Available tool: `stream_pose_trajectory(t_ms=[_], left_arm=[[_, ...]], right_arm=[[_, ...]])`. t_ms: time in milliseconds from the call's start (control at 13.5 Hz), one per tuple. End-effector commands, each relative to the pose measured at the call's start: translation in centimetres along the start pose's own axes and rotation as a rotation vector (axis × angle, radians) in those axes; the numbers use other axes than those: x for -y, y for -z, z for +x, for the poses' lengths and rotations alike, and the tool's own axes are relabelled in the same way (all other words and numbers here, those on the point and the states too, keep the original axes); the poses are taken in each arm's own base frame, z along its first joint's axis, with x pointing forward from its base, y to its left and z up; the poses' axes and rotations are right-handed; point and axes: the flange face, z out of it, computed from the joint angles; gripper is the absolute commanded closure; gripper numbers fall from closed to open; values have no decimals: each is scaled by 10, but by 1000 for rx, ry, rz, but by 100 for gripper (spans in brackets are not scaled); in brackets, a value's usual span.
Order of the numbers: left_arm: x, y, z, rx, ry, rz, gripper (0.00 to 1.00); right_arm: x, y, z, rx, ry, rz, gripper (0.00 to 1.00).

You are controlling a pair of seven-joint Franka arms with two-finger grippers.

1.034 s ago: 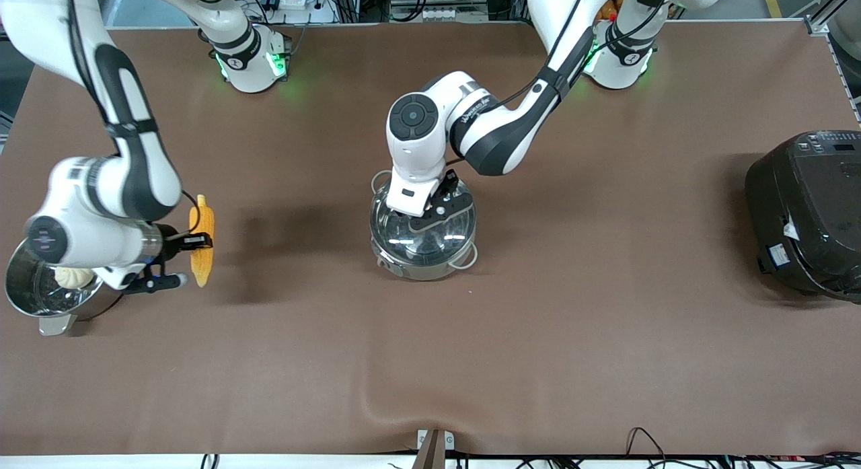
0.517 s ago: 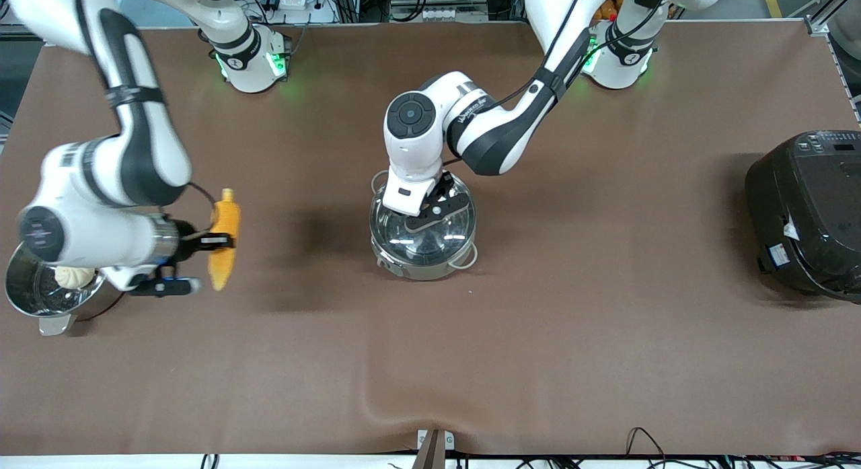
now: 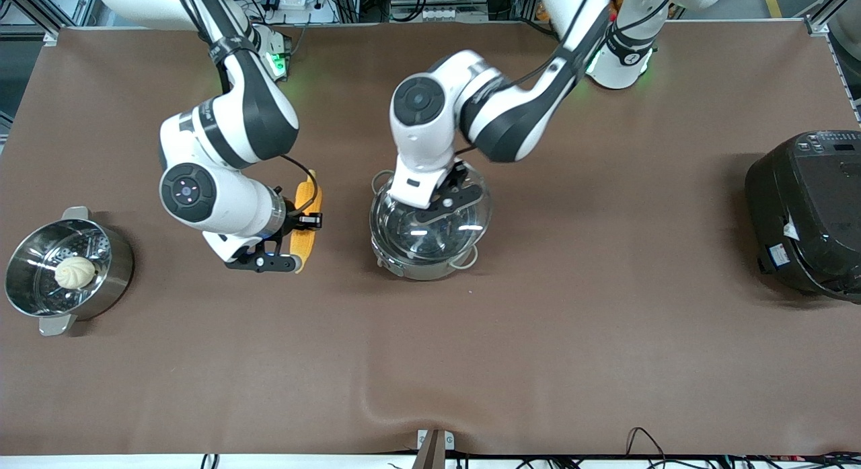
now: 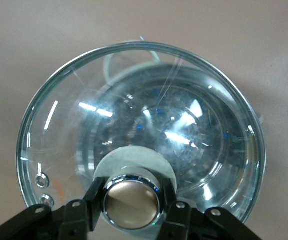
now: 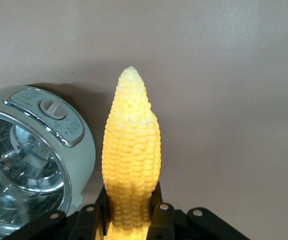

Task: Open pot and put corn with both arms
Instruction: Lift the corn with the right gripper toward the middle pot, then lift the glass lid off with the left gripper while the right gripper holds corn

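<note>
The shallow steel pot (image 3: 418, 272) stands mid-table. My left gripper (image 3: 440, 203) is shut on the round knob (image 4: 131, 202) of the clear glass lid (image 3: 473, 206). It holds the lid a little above the pot, shifted toward the left arm's base, and the pot shows through the glass (image 4: 149, 115). My right gripper (image 3: 301, 239) is shut on the thick end of the yellow corn (image 3: 309, 203) and holds it up in the air beside the pot, on the right arm's side. In the right wrist view the corn (image 5: 132, 150) points away from the gripper (image 5: 129, 207), with the pot (image 5: 78, 160) next to it.
A deeper steel steamer pot (image 3: 114, 277) holding a white bun (image 3: 74, 272) stands at the right arm's end of the table. A big black rice cooker (image 3: 804, 213) stands at the left arm's end. A wrinkle runs in the brown cloth (image 3: 377, 395) near the front edge.
My right arm has carried the corn from beside the steamer pot to beside the shallow pot. My left gripper has raised the lid off the pot by its knob.
</note>
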Motion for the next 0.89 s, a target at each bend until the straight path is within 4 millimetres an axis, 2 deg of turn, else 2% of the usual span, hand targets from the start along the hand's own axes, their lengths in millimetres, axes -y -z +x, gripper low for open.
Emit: stream_pose_trajectory(t_ms=[0,148,221,369,443,591,812], left_arm=[[54,66,38,-68,-64,23,100],[97,93,83,-60,-137,33,100],[119,103,103,-49,-170,40,100],[162,106,140,-30,-222,53,100],[182,103,158,-13,-236,52,100],[209,90,182,16,-259,67,100],[254,60,218,68,-263,83,100]], right_arm=[[2,6,4,9,-29,52,83],[24,2,-5,40,-17,112,83],[43,-3,-16,48,14,109,84],[74,-7,-30,26,39,110,84],[91,-13,-32,-2,12,128,84],[143,-52,-49,-16,-43,124,85],[187,-93,-60,-65,-116,147,85]])
